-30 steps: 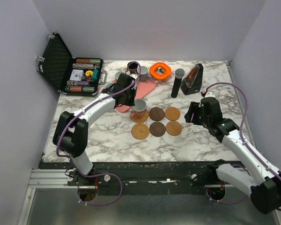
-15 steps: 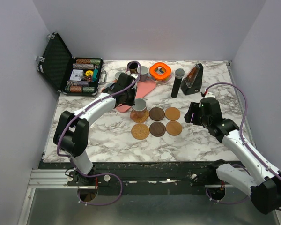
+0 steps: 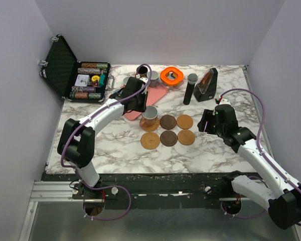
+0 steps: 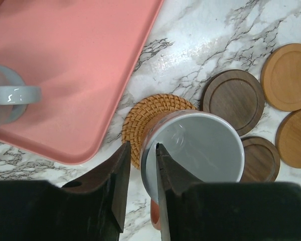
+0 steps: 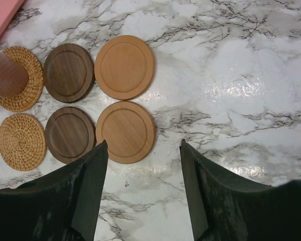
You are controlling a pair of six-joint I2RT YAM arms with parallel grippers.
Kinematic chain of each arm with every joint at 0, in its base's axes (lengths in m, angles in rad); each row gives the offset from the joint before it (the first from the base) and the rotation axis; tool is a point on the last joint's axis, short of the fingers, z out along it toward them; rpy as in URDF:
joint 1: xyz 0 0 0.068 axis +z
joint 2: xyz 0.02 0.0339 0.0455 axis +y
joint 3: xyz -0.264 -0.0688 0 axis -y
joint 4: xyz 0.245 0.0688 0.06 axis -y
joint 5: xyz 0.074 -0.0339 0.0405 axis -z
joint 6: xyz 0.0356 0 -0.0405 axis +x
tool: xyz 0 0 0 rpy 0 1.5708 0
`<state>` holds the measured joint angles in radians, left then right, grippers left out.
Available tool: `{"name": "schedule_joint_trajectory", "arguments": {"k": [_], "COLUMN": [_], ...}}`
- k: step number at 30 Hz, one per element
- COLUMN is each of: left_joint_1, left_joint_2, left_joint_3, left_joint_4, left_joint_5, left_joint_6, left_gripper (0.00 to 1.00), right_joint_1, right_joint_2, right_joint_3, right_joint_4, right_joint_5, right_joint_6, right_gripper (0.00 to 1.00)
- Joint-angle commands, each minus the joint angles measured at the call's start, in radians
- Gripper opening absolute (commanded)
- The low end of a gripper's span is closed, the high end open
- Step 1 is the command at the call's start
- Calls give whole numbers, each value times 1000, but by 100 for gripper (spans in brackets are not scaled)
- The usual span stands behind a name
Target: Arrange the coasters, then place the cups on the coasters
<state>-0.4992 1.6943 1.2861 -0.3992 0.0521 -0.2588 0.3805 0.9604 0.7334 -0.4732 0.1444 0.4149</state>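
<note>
**Left wrist view: first cup stands on a woven coaster, tool slack at its rim**

Six coasters (image 5: pixel 124 67) lie on the marble table (image 5: pixel 251 100) in a block of two rows of three. They sit close together without overlapping, so each leaves room for a mug, and the arranging part of the task looks finished. A pinkish-brown cup (image 4: pixel 195 150) with a grey inside stands upright on the woven coaster (image 4: pixel 140 118) at the far-left corner of the block.

The left tool (image 4: pixel 141 148) straddles the cup's wall, with one finger outside the rim and one inside. Taking the mug by its wall this way avoids reaching around the whole body. The jaws stand narrowly parted, and a sliver of gap shows beside the wall. The cup therefore seems to rest on its own weight rather than being pinched. A straight lift would probably clear the rim without tipping the cup.

The right tool (image 5: pixel 143 145) hangs near the right side of the block, its jaws wide apart and holding nothing. It is well apart from the left arm, probably so the two do not cross.

Five coasters are bare. In the top external view the other cups (image 3: pixel 153 76) stand on the pink tray (image 4: pixel 75 55), so most of the placing is yet to do.
</note>
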Motion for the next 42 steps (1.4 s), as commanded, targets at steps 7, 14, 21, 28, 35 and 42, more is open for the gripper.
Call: {"name": "schedule_joint_trajectory", "arguments": {"k": [7,14,21,28,35,42], "left_joint_1": [-2,-2,27,174,301,350], "left_joint_2": [-18,-70,-199,-269,-193,-72], "left_joint_3": [21,-10,-90,-148,-117,-70], "left_joint_4": [13,48,140,194,211,209], "left_joint_5": [-38,-103,-250,-318,-252,-172], "left_joint_6": [1,6,1,-74,-103,-140], "left_gripper": [48,80,96,99,97,88], "right_joint_1": [6,5,5,5,5,5], "right_joint_2": [3,-14,-14,-29,-23,-11], "right_joint_3": [-17,-20,-20,-37,-48,-42], "right_joint_4": [-10,-5,-2,11,36,45], "right_joint_5": [12,18,23,21,3,-9], "right_joint_6": [2,4,-1,5,7,4], "right_gripper": [68,68,69,68,68,68]}}
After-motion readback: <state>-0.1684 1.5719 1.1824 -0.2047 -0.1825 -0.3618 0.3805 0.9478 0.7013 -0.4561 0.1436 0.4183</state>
